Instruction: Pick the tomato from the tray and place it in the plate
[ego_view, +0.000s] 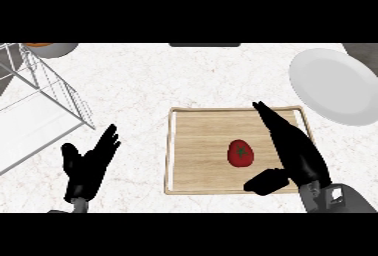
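A red tomato (241, 153) with a dark green stem spot lies on the wooden tray (199, 150), near the tray's middle. My right hand (293, 150) is over the tray's right side, open, its fingers stretched straight toward the far edge and its thumb (266, 181) sticking out to the left below the tomato. The hand is just right of the tomato and not touching it. A white plate (336, 87) sits at the far right, beyond the tray's corner. My left hand (88, 165) rests open at the lower left, fingers up.
A wire dish rack (44, 85) on a white drainer occupies the far left. A bowl (52, 48) shows at the top left edge. The counter is white marble, with bare room between the rack and the tray.
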